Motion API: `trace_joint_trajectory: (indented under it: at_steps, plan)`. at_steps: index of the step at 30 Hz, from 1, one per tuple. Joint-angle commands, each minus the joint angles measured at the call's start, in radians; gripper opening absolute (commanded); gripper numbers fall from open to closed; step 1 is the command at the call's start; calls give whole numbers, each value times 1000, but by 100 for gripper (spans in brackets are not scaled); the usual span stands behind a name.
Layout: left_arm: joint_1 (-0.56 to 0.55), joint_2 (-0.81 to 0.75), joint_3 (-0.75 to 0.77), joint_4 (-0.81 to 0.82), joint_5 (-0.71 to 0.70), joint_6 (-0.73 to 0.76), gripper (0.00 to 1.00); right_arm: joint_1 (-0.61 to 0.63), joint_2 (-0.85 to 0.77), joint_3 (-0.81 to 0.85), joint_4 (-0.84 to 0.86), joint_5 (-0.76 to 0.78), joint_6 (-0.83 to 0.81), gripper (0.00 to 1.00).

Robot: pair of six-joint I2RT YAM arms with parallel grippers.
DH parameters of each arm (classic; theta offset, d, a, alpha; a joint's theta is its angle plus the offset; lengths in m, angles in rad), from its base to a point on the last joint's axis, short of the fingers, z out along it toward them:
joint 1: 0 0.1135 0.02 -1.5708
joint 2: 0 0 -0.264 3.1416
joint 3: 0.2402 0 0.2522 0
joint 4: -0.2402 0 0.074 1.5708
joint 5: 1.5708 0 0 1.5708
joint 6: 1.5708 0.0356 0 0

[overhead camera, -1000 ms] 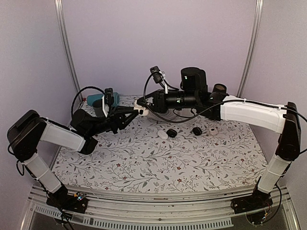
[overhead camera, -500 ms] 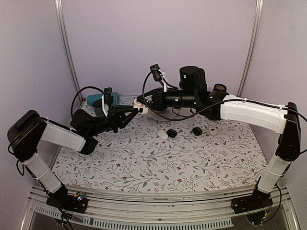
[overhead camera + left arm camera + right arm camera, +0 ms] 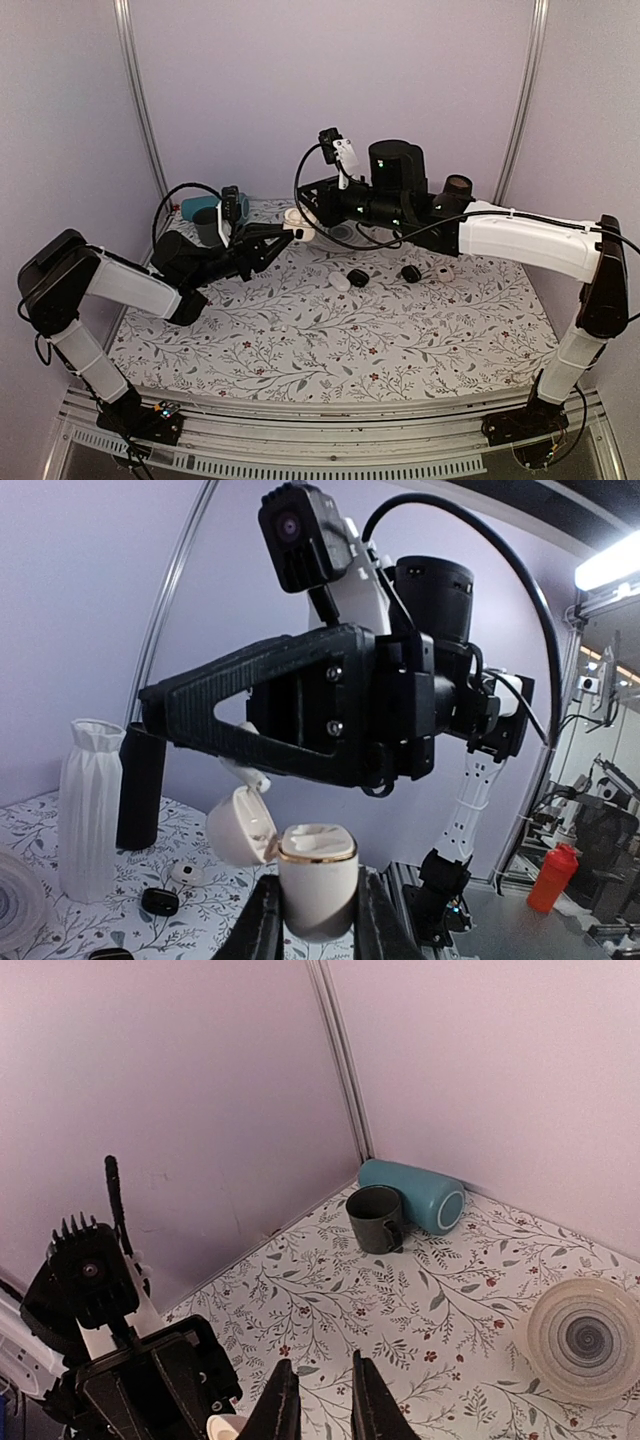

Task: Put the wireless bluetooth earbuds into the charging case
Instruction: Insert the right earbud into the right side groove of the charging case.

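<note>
Both arms are built alike: long white plastic link shells joined by matte black cylindrical joint housings, each rising from a black base bolted to the slotted aluminium rail beside the tabletop. The left end effector [image 3: 290, 232] is a black ribbed triangular frame with slim black fingers. The right end effector [image 3: 303, 205] carries a large black cylindrical motor, visible screw heads, a small black-and-white wrist camera, green indicator lights and looping black cables.

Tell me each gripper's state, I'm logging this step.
Left gripper: shut on the charging case.
Right gripper: nearly shut; whether it holds anything cannot be told.
</note>
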Motion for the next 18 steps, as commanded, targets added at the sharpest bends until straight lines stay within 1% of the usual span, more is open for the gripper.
trace_joint_trajectory:
  at_steps: [1, 5, 9, 18]
  plan:
    - [-17, -37, -10, 67, -25, 38, 0, 21, -38, -9, -11, 138, -68, 4]
    - [-17, -62, -16, 13, -88, 78, 0, 32, -57, -32, 10, 140, -93, 4]
    - [-19, -72, -17, -5, -124, 104, 0, 44, -63, -33, 5, 188, -116, 4]
    - [-30, -75, -7, -27, -135, 126, 0, 96, -48, -22, 7, 258, -195, 5]
